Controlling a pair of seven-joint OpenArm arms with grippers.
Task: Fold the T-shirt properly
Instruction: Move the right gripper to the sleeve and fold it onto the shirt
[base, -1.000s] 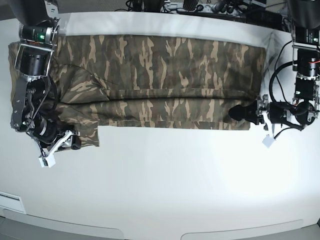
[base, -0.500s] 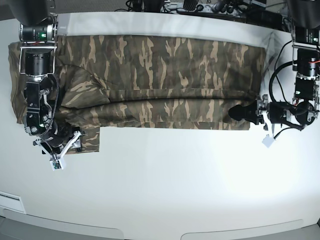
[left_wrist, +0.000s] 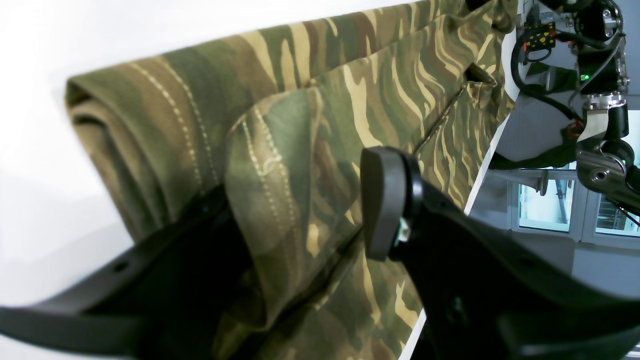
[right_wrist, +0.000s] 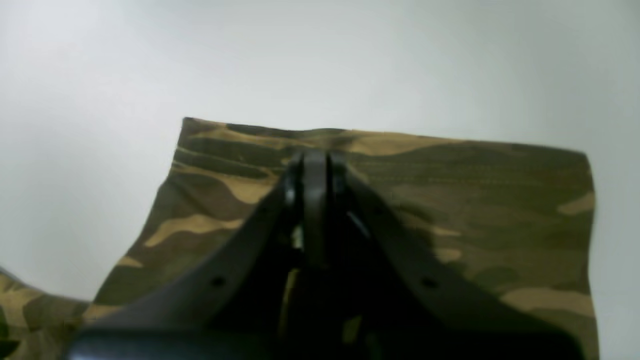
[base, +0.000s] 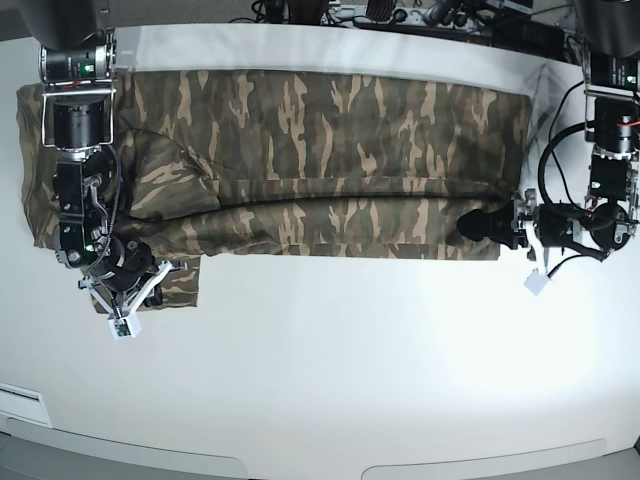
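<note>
The camouflage T-shirt (base: 330, 150) lies folded into a long band across the far half of the white table (base: 350, 380). My left gripper (base: 478, 226) is at the band's right end. In the left wrist view, my left gripper (left_wrist: 300, 220) is part open at a thick fold of the T-shirt (left_wrist: 380, 75) by the stitched hem. My right gripper (base: 128, 288) is over the sleeve at the band's left end. In the right wrist view, my right gripper (right_wrist: 314, 167) has its fingers pressed together, low over the flat sleeve (right_wrist: 450, 200). I cannot tell if it pinches cloth.
A small white square piece (base: 536, 284) is fixed to the left gripper. Cables and equipment (base: 420, 15) line the table's back edge. The right arm's base (base: 75, 90) stands over the shirt's left end.
The right arm has swung and turned its wrist, so its gripper moved a little right and down along the sleeve. The left arm and the shirt's right end have not moved.
</note>
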